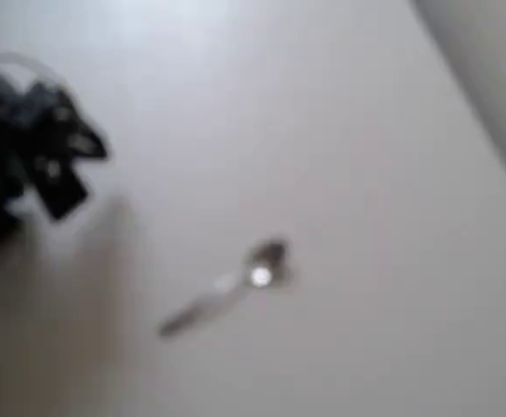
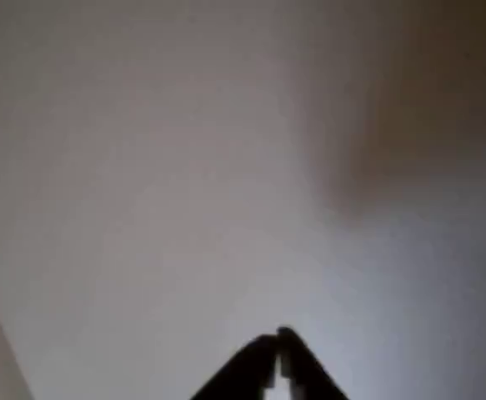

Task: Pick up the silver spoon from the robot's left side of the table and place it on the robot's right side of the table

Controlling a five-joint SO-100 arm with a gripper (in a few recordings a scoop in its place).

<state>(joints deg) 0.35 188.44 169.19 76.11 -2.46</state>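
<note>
Gripper state: in your wrist view the gripper (image 2: 278,343) has its two dark fingertips (image 2: 259,354) drawn together, meeting at the tips with nothing between them.

Gripper position: in your overhead view the black arm (image 1: 27,156) sits at the left edge, well apart from the spoon (the picture is blurred there, so you cannot read finger detail).

Spoon location: the silver spoon (image 1: 231,291) lies flat on the table (image 1: 365,217) near the picture's centre, bowl toward upper right, handle toward lower left.

Table surface: off-white, with its straight edge crossing your overhead view's upper right corner; grey floor (image 1: 496,61) lies beyond.
</note>
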